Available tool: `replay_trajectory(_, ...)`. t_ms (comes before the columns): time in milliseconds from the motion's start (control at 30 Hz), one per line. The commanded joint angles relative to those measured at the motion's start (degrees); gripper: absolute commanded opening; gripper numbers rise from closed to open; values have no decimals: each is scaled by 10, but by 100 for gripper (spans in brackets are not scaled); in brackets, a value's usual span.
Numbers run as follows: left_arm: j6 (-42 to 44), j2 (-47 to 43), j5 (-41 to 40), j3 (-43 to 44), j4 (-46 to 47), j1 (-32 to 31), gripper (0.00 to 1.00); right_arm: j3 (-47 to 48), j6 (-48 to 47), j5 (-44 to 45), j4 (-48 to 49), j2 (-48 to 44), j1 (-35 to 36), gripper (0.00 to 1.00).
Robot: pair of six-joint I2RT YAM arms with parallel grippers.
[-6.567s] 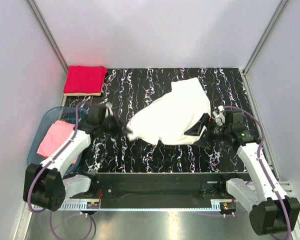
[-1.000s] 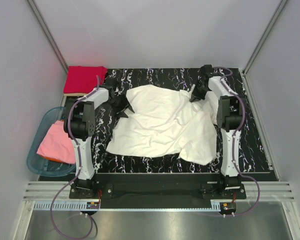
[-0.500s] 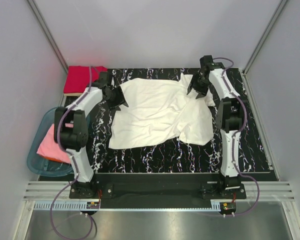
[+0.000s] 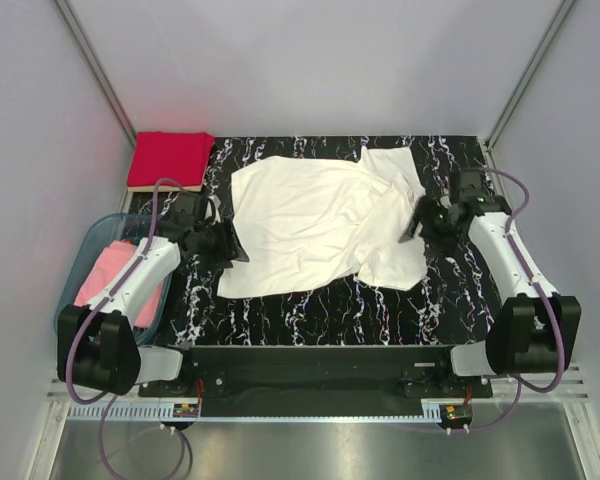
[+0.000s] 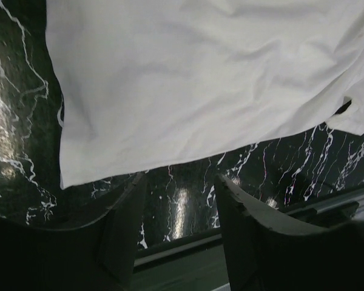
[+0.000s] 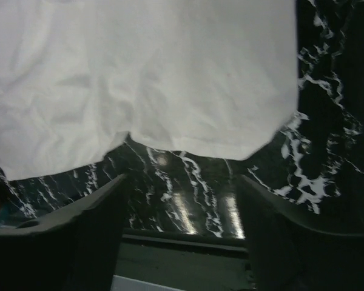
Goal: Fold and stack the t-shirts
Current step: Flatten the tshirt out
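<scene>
A white t-shirt (image 4: 320,220) lies spread and wrinkled on the black marbled table (image 4: 310,305), its lower right part folded over. My left gripper (image 4: 230,245) hovers at its left edge, open and empty; the left wrist view shows the white t-shirt (image 5: 194,85) just beyond the fingers (image 5: 124,224). My right gripper (image 4: 412,222) sits at the shirt's right edge, open and empty, with the white t-shirt (image 6: 145,79) ahead of its fingers (image 6: 103,230). A folded red t-shirt (image 4: 170,159) rests at the far left corner.
A blue bin (image 4: 82,262) holding a pink garment (image 4: 120,282) stands left of the table, beside the left arm. Grey walls enclose the table on three sides. The table's near rail (image 4: 320,360) runs between the arm bases.
Both arms have pulled back from the far edge toward the near side. The right gripper has let go of the shirt, which now lies flatter and spread toward the back.
</scene>
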Motion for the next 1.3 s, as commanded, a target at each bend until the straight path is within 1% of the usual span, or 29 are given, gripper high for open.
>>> replay_trajectory(0,-11,-34,68,-34,9,1,54,-88,-11,-71,73,-23,-70,61)
replay_trajectory(33,-13,-42,73,-41,8,1,53,-98,-20,-72,77,-23,-82,54)
replay_trajectory(67,-13,-51,78,-52,9,1,53,-113,-25,-73,81,-14,-91,51)
replay_trajectory(100,-15,-66,82,-57,9,1,53,-119,-30,-74,87,-7,-105,50)
replay_trajectory(133,-16,-73,83,-60,9,1,53,-121,-33,-75,88,3,-109,51)
replay_trajectory(233,-21,-83,92,-68,9,1,53,-129,-28,-71,95,47,-119,61)
replay_trajectory(300,-22,-76,94,-65,9,1,53,-136,-18,-94,115,74,-126,61)
replay_trajectory(400,-18,-51,94,-46,9,1,53,-149,17,-107,145,96,-127,57)
replay_trajectory(433,-17,-43,96,-39,9,1,53,-156,29,-108,150,106,-127,52)
replay_trajectory(567,-10,-9,103,3,9,1,53,-171,41,-99,157,119,-127,46)
replay_trajectory(700,-3,9,105,19,9,1,53,-193,44,-79,157,100,-127,45)
replay_trajectory(933,4,23,108,22,9,2,53,-223,49,-72,151,64,-127,50)
replay_trajectory(967,4,26,109,23,8,2,53,-228,51,-72,153,64,-127,50)
replay_trajectory(1033,4,28,107,24,9,2,53,-241,56,-77,186,76,-127,50)
replay_trajectory(1133,4,31,108,23,8,1,53,-215,58,-75,205,106,-127,48)
replay_trajectory(1200,4,31,114,24,8,2,53,-201,49,-69,201,120,-127,46)
replay_trajectory(1233,4,30,114,23,8,1,53,-199,47,-69,201,123,-127,42)
replay_trajectory(1267,3,24,111,22,8,1,53,-200,47,-68,199,121,-127,30)
